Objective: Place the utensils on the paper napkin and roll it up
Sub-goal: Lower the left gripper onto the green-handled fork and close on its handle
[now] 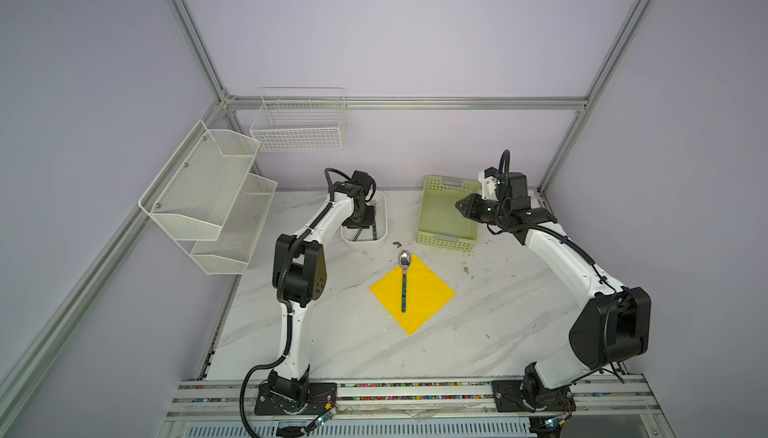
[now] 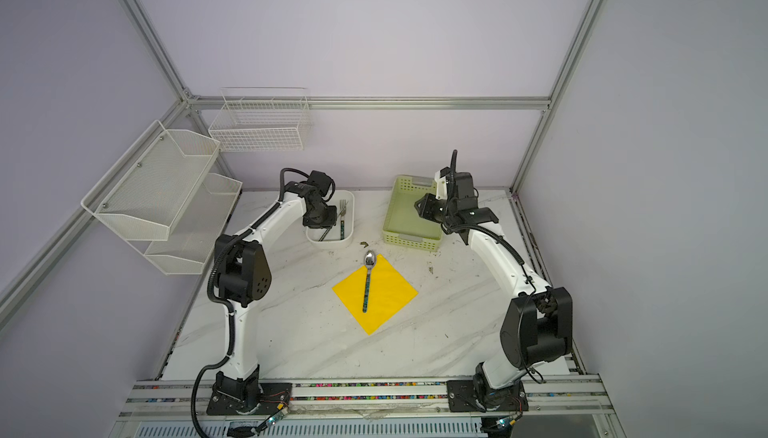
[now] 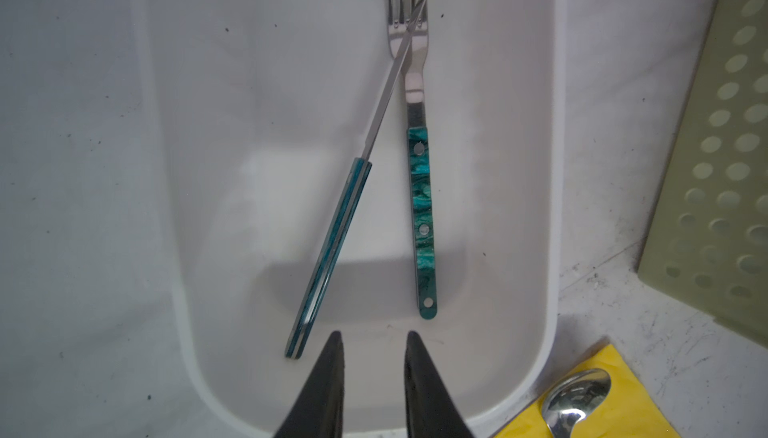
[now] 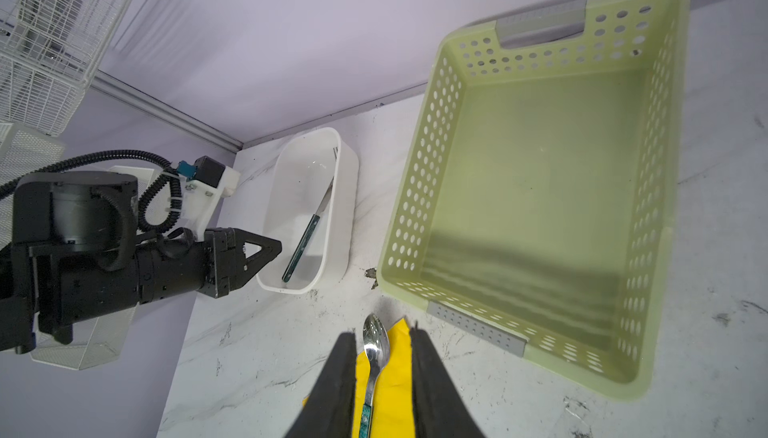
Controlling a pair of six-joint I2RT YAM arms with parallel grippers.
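Spreading beneath both arms, a scuffed white marble-patterned tabletop (image 1: 478,332) sits between lilac walls (image 1: 415,41) edged by an aluminium frame (image 1: 407,103), with wire shelves (image 1: 208,195) and a wire basket (image 1: 299,124) mounted on them. In both top views the paper napkin (image 1: 428,303) lies flat mid-table as a yellow diamond. The spoon (image 1: 404,286) lies along its diagonal, bowl overhanging the far corner. The left wrist view shows the white tub (image 3: 555,207) plainly: the fork (image 3: 419,191) lies flat and the knife (image 3: 328,249) stands on edge, its blade crossing the tines. The left gripper (image 3: 372,334) hovers over the tub's end nearest the napkin, fingers parted, holding nothing. The right wrist view shows the green basket (image 4: 428,174) from inside and the right gripper (image 4: 381,332), likewise spread and unloaded. From above, the left wrist hides most of the knife; the fork's tine tips are cut off in the left wrist view.
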